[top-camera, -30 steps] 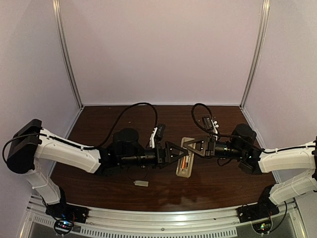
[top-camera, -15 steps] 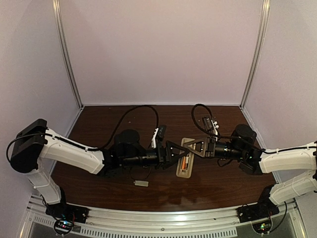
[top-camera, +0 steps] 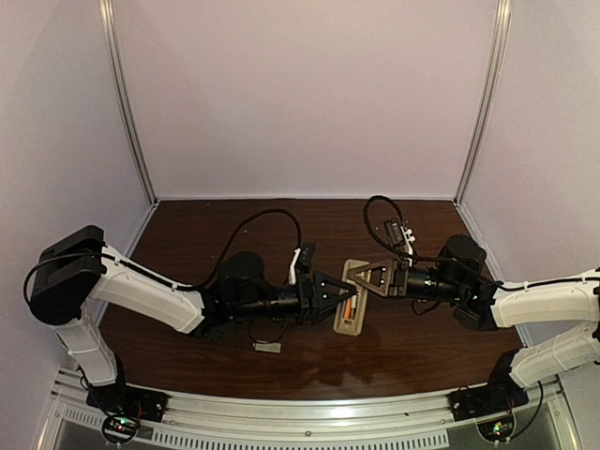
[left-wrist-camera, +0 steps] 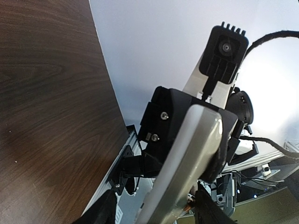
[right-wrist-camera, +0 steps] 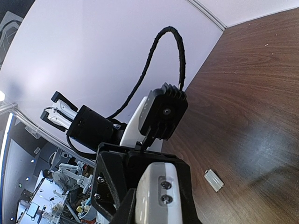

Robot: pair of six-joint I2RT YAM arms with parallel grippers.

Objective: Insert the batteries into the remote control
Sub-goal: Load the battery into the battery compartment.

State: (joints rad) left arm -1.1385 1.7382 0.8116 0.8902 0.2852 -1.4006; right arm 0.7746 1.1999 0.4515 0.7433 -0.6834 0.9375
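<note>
Gleaming dark wood table, lilac walls

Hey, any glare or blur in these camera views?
Top external: glare on the front rail, corner posts bowed by the lens. Left wrist: remote control blurred up close, wall blown out at right. Right wrist: grey plate sharp.

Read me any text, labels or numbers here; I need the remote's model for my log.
None can be read.
The remote control shows its back; no print is legible.
The small grey plate looks blank.
The background clutter in the wrist views is too blurred.
</note>
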